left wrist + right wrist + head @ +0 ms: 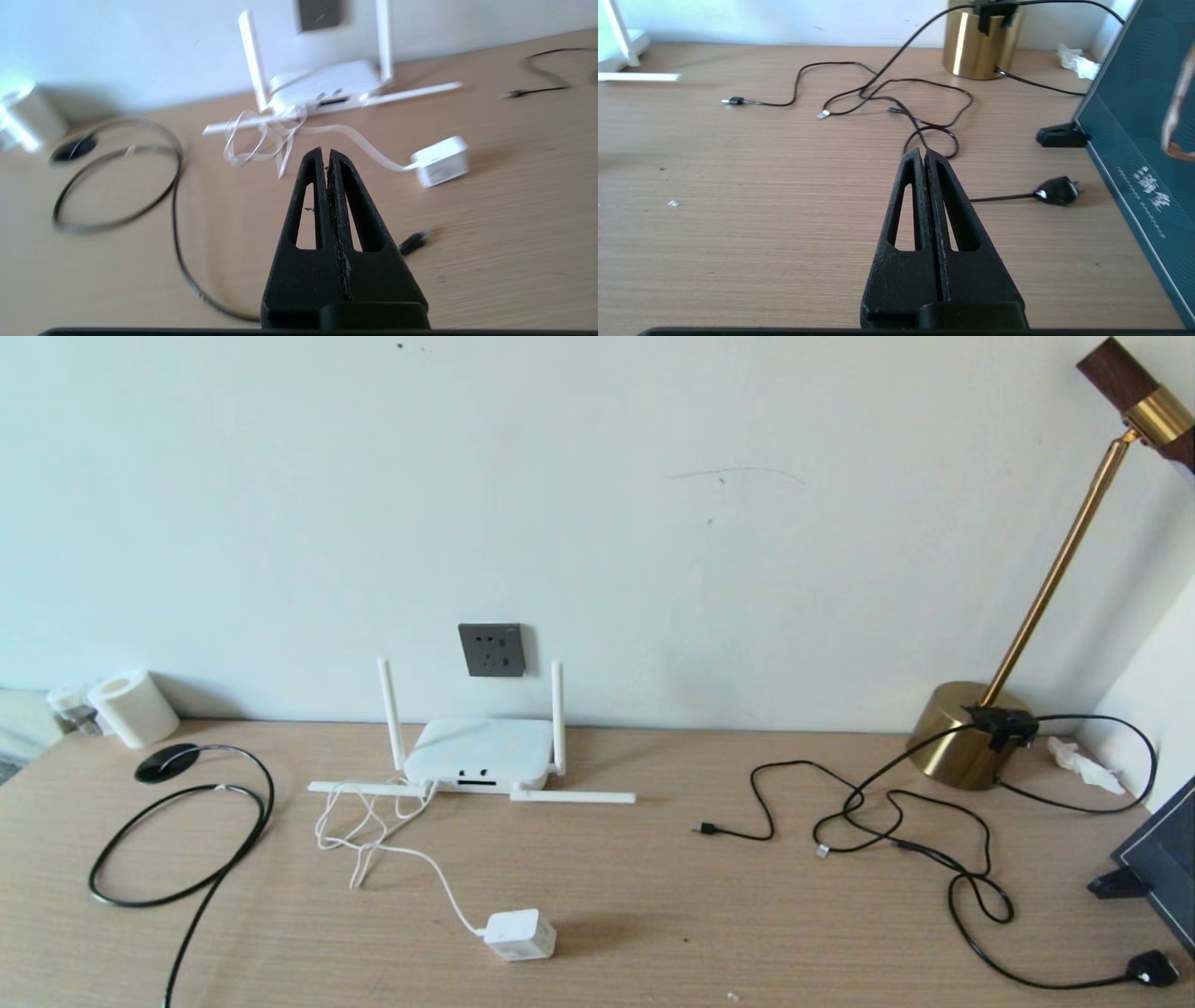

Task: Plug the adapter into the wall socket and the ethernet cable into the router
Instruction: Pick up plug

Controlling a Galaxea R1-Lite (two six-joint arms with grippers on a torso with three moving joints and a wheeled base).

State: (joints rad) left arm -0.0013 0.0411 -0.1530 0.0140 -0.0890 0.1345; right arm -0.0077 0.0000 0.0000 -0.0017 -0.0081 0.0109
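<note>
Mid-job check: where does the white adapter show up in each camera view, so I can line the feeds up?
Head view: the adapter lies on the table, front centre, nearer the camera than the router.
Left wrist view: the adapter lies beyond the shut left gripper, its cord running back to the router.
Right wrist view: not in it; the shut right gripper over the table, with black cables and the lamp base beyond.
Shared landmark: the router, its edge just showing there.

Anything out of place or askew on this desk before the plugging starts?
Two of the router's antennas lie flat on the table instead of upright. The adapter rests on its side, its cord tangled. A crumpled tissue sits by the lamp base. Nothing looks damaged.
</note>
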